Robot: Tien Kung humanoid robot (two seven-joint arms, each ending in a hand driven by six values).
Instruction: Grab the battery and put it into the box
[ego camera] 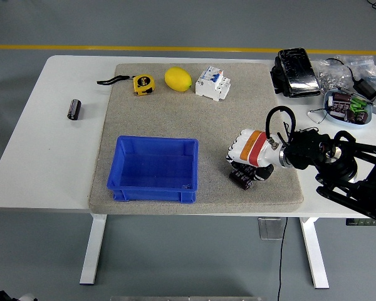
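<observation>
Right hand [249, 158] low over mat [263, 113], palm down, fingers curled around dark battery [242, 175] on mat; blue box [154, 168] well left.

Your right hand curls over a battery near the mat's right edge.
The white, orange-banded right hand [250, 157] curls over the dark cylindrical battery [244, 176] on the beige felt mat [238, 125], right of the open blue plastic box [154, 169], apart from it.
</observation>
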